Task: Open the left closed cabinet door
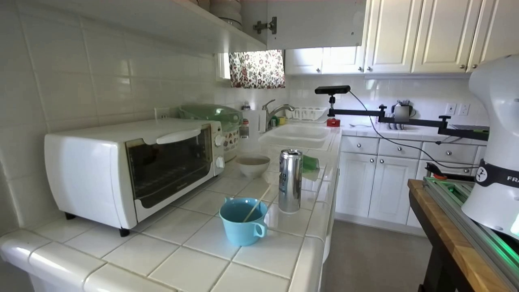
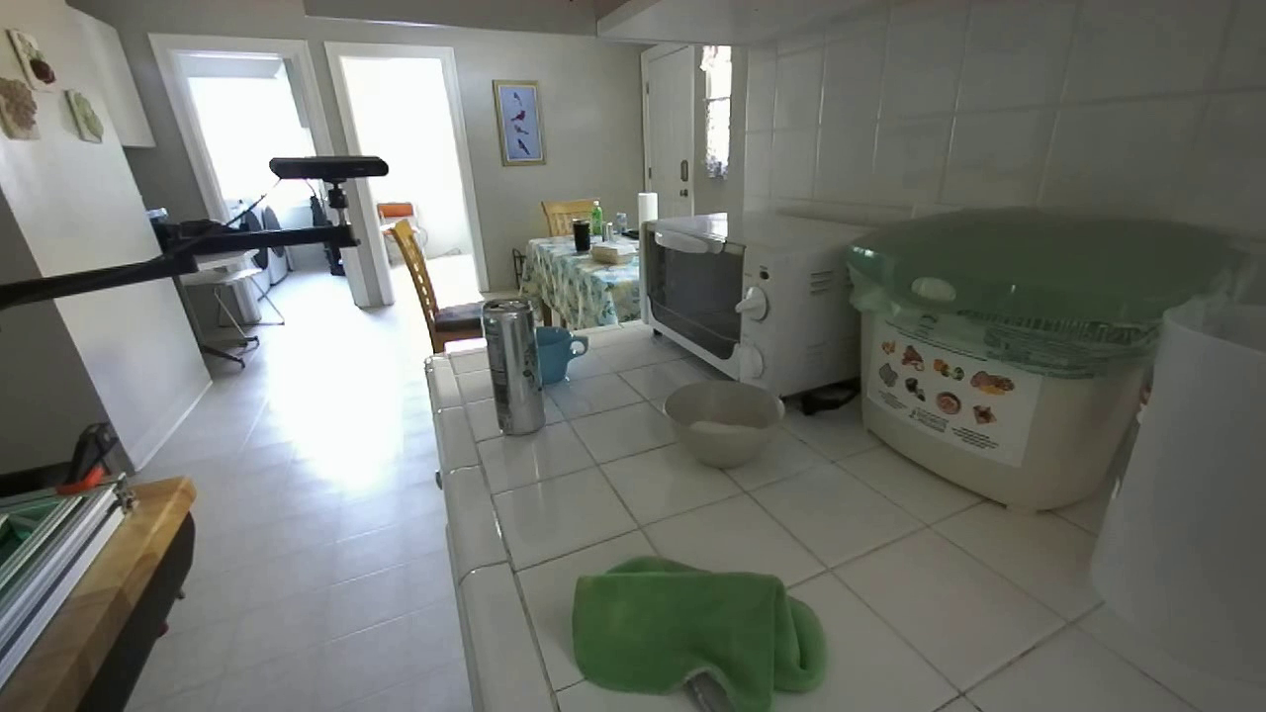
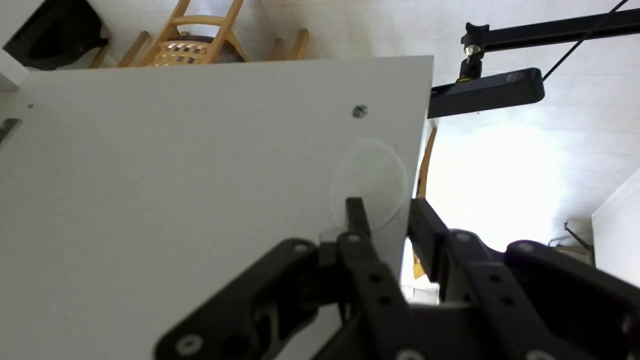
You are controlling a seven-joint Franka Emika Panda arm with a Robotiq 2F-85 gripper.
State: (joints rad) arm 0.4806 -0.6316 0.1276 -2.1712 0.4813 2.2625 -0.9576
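Observation:
A white upper cabinet door stands swung open at the top of an exterior view, with its inner face and a metal hinge showing. The same door fills much of the wrist view as a flat panel with a screw and a round clear mark near its free edge. My gripper is at that edge with its fingers straddling it. One finger is over the inner face and the other is just past the edge. I cannot tell whether either finger touches the door. The gripper is out of view in both exterior views.
A black camera arm reaches close to the door's free edge. Below are a toaster oven, a silver can, a blue cup, a bowl and a green cloth on the tiled counter.

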